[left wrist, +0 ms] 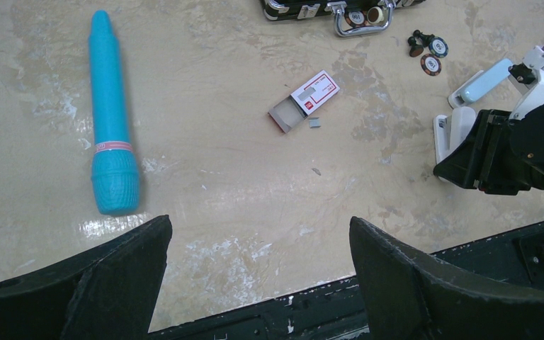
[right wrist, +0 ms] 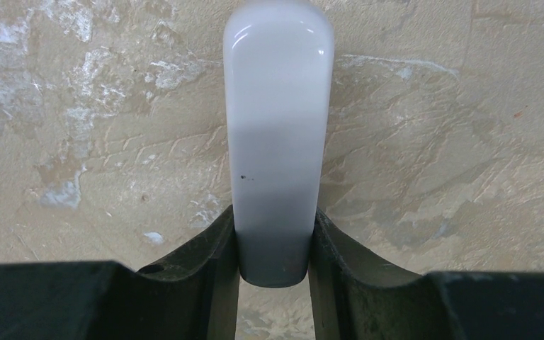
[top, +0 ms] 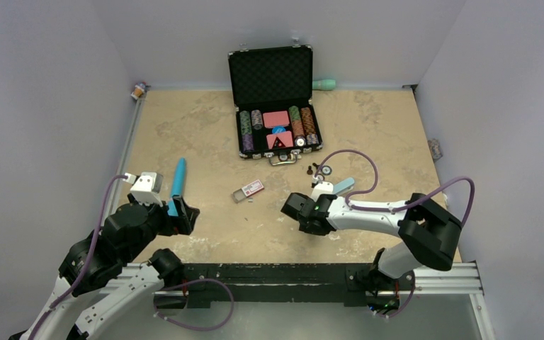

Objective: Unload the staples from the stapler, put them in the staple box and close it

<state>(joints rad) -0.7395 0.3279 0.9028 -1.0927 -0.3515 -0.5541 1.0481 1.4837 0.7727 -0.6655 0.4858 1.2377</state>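
Note:
The stapler (top: 331, 188), white with a pale blue top, lies right of the table's middle. From the left wrist view its blue top (left wrist: 479, 80) stands raised off the white base (left wrist: 444, 134). My right gripper (top: 310, 200) is shut on one end of another, all-white stapler beside it; up close its fingers (right wrist: 221, 248) press both sides of the white stapler (right wrist: 276, 106). The staples inside are hidden. An opened staple box (top: 248, 190) (left wrist: 304, 101) lies mid-table with a few loose staples (left wrist: 314, 123) beside it. My left gripper (top: 184, 216) (left wrist: 258, 241) hovers open and empty over the near left edge.
A blue pen-like cylinder (top: 178, 180) (left wrist: 112, 120) lies at the left. An open black poker-chip case (top: 273, 99) stands at the back. Loose chips (top: 324, 170) (left wrist: 431, 57) lie in front of it, near the stapler. A black rail (top: 290, 273) runs along the near edge.

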